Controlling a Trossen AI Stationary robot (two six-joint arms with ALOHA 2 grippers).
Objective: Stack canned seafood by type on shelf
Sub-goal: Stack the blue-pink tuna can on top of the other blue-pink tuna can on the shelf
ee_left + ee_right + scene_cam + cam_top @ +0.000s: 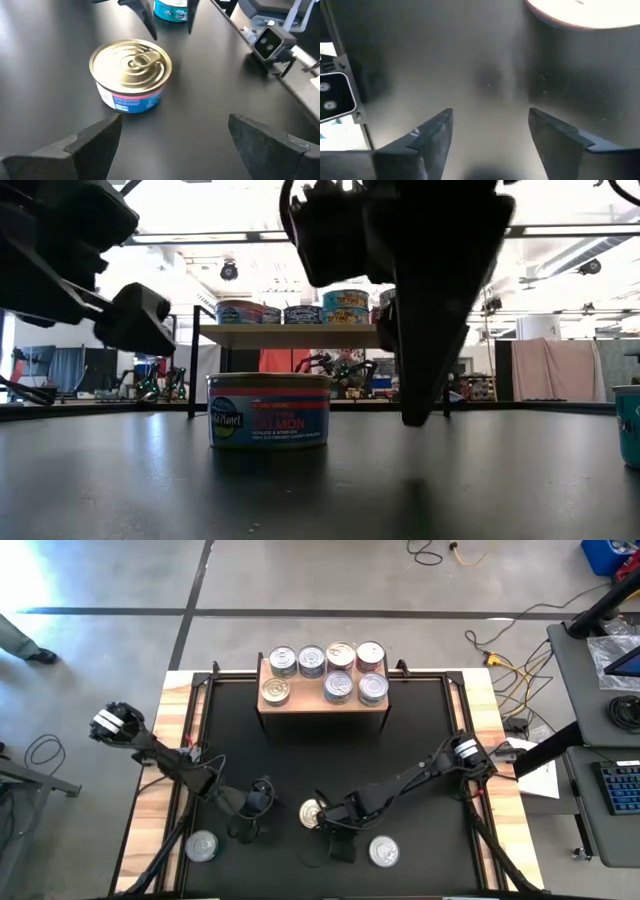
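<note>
Gold-lidded tin (131, 74) sits mid-mat (420, 730), between both grippers; seven tins already fill the shelf (322, 706). Left gripper (175, 142) gapes empty facing it; right gripper (490, 137), beside it, is parted and empty. Rigid, slick and probably weighty: best pinched across its labelled sides.

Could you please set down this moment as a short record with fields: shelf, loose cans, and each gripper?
shelf: light-wood board at the far side of the black mat, carrying seven cans, four in the back row and three in front
loose cans: three on the mat; gold-lidded salmon can in the middle, silver-lidded can near left, silver-lidded can near right
left gripper: open, empty, facing the salmon can from its left
right gripper: open, empty, close beside the salmon can on its right
</note>
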